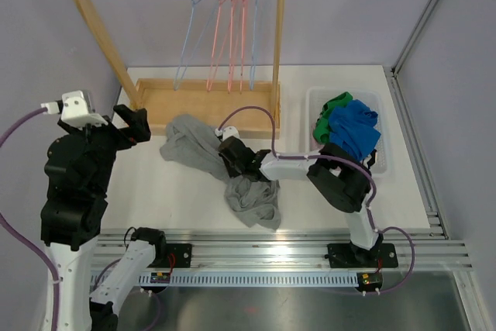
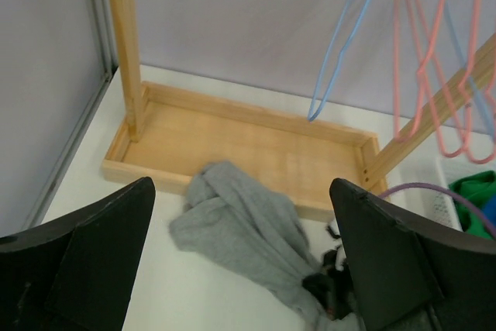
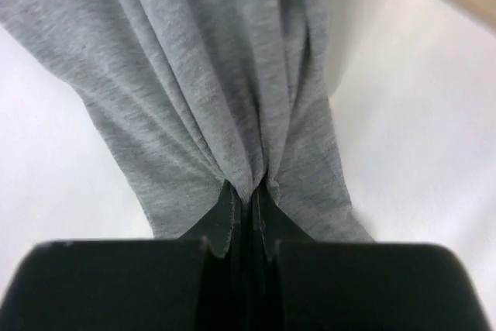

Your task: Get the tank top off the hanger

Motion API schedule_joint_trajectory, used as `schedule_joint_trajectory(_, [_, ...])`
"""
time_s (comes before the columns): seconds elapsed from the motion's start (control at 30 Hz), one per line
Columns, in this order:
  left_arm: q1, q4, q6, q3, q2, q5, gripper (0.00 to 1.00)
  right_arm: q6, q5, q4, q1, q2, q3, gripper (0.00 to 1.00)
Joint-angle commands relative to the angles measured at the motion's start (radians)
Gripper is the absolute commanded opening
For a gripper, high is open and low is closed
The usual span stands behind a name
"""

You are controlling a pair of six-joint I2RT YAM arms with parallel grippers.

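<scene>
Tank top (image 1: pixel 186 149): crumpled on the table (image 1: pixel 155 199) just in front of the wooden rack (image 1: pixel 205 102), off every hanger, far end close against the front edge of the rack's base tray.
Hangers (image 1: pixel 230 29): up on the rack's top rail, bare blue and pink wire, nothing draped on any of them.
Right claw (image 3: pixel 248 199): clamped shut on a thin gathered fold of the grey cloth, just in front of the rack base, with the rest of the fabric fanning away both toward the rack and toward the table's front.
Left claw (image 1: pixel 133 123): spread wide, gripping nothing, hovering beside the rack's left post.
Bin (image 1: pixel 314 102): right of the rack, green and blue clothes inside.
Step in hand: by the look of it, hanger part done; now a matter of lifting the cloth away from the rack.
Doing it well: raise gently and straight up first, then draw away from the rack base; no jerks, since only a slim pinch of fabric sits between the jaws.
Watch for: trailing end snagging on the tray's front edge, or the fold slipping free mid-lift.
</scene>
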Motion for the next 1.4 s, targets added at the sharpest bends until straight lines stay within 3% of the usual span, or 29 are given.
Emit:
schedule_joint_trajectory(0.0, [-0.008,0.094,0.045,-0.152,-0.105,-0.105,0.99,0.019,-0.033,0.013,0.007,-0.192,-0.187,0.0])
schedule_joint_trajectory(0.1, [-0.019,0.197,0.035,-0.302,-0.211,-0.142,0.99,0.043,0.024,0.031,0.008,-0.396,-0.259,0.0])
schedule_joint_trajectory(0.17, [-0.019,0.24,0.031,-0.388,-0.242,-0.156,0.99,0.049,0.056,-0.042,0.007,-0.528,-0.269,0.0])
schedule_joint_trajectory(0.33, [-0.019,0.255,0.025,-0.434,-0.221,-0.136,0.99,0.023,0.165,-0.208,0.007,-0.74,-0.185,0.0])
schedule_joint_trajectory(0.53, [-0.025,0.258,0.022,-0.444,-0.233,-0.122,0.99,-0.036,0.384,-0.401,0.007,-0.884,-0.027,0.0])
schedule_joint_trajectory(0.8, [-0.036,0.269,0.033,-0.454,-0.248,-0.128,0.99,-0.202,0.602,-0.527,-0.039,-0.923,0.2,0.0])
schedule_joint_trajectory(0.93, [-0.036,0.272,0.036,-0.457,-0.245,-0.135,0.99,-0.188,0.515,-0.673,-0.243,-0.888,0.308,0.0])
schedule_joint_trajectory(1.2, [-0.036,0.281,0.041,-0.471,-0.259,-0.158,0.99,-0.194,0.44,-0.722,-0.406,-0.868,0.345,0.0])
schedule_joint_trajectory(1.37, [-0.036,0.284,0.044,-0.474,-0.262,-0.151,0.99,-0.159,0.163,-0.685,-0.693,-0.768,0.285,0.0])
